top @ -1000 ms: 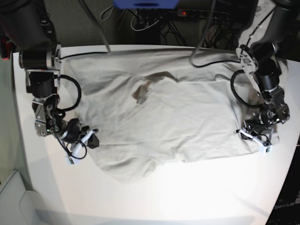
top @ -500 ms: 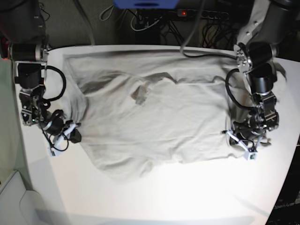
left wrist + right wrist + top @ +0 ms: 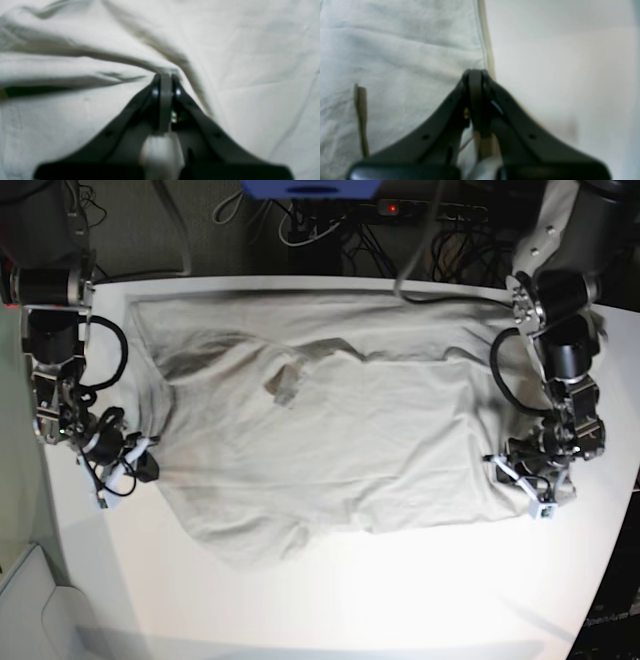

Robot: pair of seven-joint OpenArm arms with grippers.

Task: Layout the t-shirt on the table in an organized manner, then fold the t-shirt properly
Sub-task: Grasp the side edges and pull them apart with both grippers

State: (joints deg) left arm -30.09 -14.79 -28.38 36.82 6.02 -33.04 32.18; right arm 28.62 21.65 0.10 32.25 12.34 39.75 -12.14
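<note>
Behind the far edge of the work surface the floor (image 3: pixel 200 240) lies dark, almost black, crossed by a tangle of cables (image 3: pixel 320 230). A black power strip (image 3: pixel 430 210) sits there with a small red light glowing at one end. A blue object (image 3: pixel 310 188) pokes in at the top. Strong light glares off the near side.

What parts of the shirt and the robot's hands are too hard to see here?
- Base view: the writing on the collar label is too small to read.
- Left wrist view: the t-shirt is blurred, and the left hand covers the pinched fabric.
- Right wrist view: the right hand hides the hem it grips, and the table is blurred.
- Base view: glare washes out the table's near part.
</note>
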